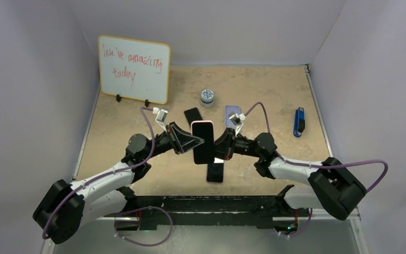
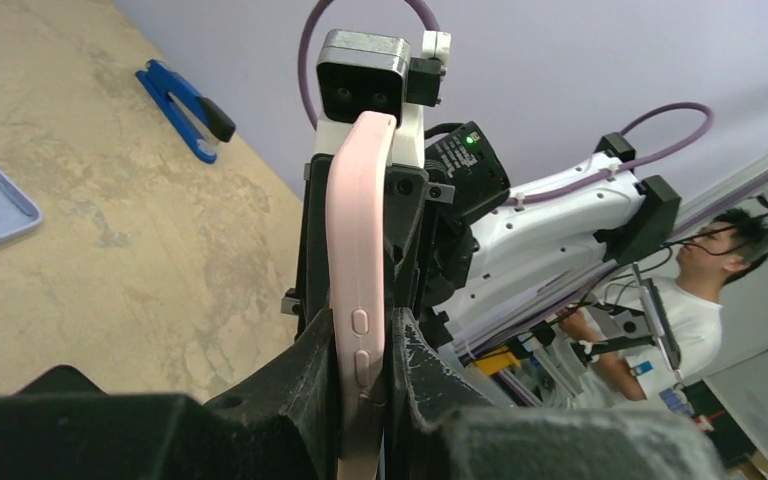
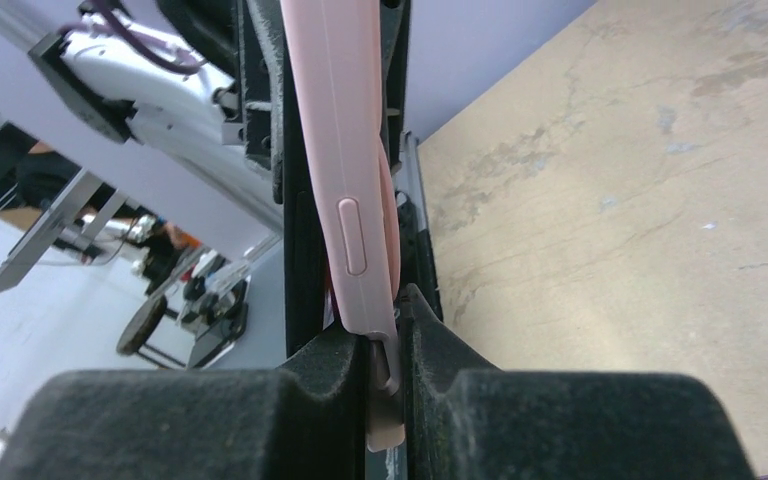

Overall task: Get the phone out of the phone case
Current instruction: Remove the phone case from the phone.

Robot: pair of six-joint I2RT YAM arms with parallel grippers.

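Left claw (image 2: 362, 372) pinches one long edge of the pink phone case (image 1: 203, 123), right claw (image 3: 384, 352) the other. The phone (image 1: 203, 145) sits inside, raised above the counter (image 1: 275, 95).

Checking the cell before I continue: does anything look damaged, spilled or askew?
Nothing stands out. The pink-cased phone hangs above the table, clamped between the left gripper and the right gripper; no visible damage.

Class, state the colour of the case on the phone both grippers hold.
Phone case: pale pink, clearest in left wrist view.
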